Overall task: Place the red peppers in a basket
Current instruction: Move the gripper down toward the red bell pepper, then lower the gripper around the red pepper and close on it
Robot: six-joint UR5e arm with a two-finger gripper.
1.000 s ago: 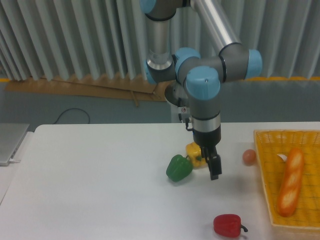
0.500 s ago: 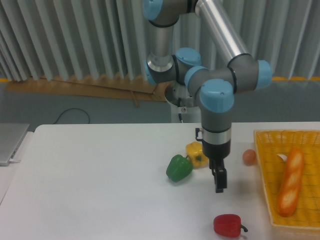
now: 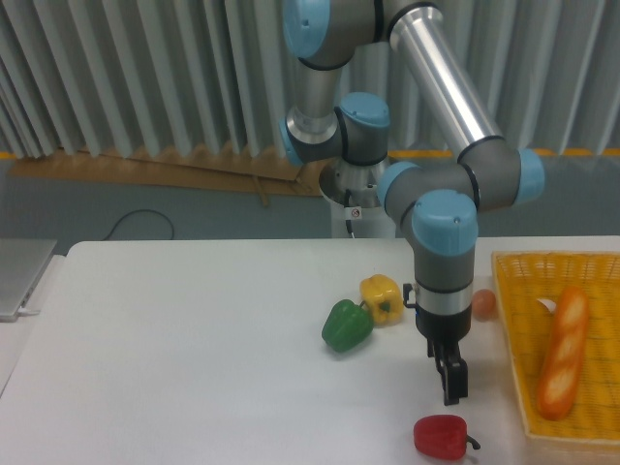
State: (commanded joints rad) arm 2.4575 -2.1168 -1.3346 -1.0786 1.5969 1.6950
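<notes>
The red pepper (image 3: 441,436) lies on the white table near the front edge, stem pointing right. The yellow-orange wicker basket (image 3: 513,329) stands at the right edge of the table. My gripper (image 3: 452,383) hangs pointing down, just above and slightly right of the red pepper, apart from it and holding nothing. I see it edge-on, so the gap between its fingers does not show.
A green pepper (image 3: 347,325) and a yellow pepper (image 3: 381,297) lie together mid-table, left of the arm. A small pinkish-orange fruit (image 3: 483,304) sits beside the basket's left wall. A bread loaf (image 3: 563,351) lies in the basket. A grey object (image 3: 19,276) is at far left.
My gripper has moved right and toward the front of the table, from beside the yellow pepper to just above the red pepper. The objects have not moved.
</notes>
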